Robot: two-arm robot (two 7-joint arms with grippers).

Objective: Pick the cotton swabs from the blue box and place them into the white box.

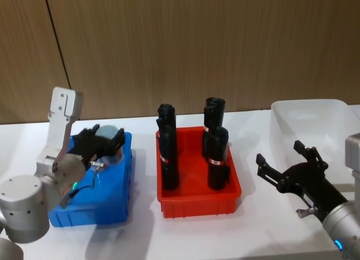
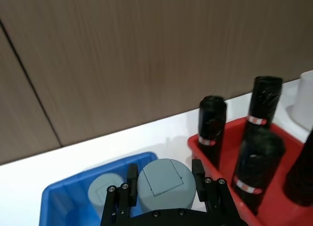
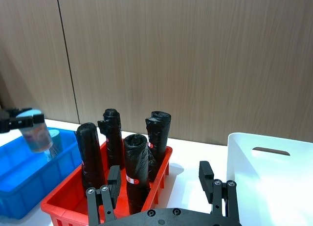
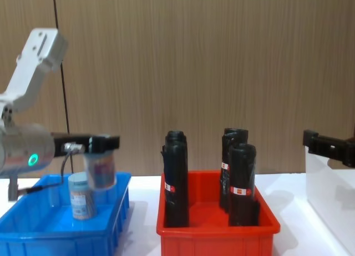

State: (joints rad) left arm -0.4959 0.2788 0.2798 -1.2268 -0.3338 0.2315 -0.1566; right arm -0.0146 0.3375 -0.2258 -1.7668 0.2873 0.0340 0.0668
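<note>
Head view, left: the left hand (image 1: 102, 139) gripped one swab jar (image 1: 108, 143) above the blue box (image 1: 121, 212).

Chest view: a second jar (image 4: 81, 196) stood in the box below. If carried low, the held jar might clip the tall rolls (image 4: 176, 178) at centre.

Right wrist view: the right hand (image 3: 160, 172) hung wide open and empty beside the white box (image 3: 274, 152).

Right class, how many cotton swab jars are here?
2. One jar is held by the left gripper above the blue box; the other jar stands inside that box. The right gripper hovers open near the white box. More may be hidden.
</note>
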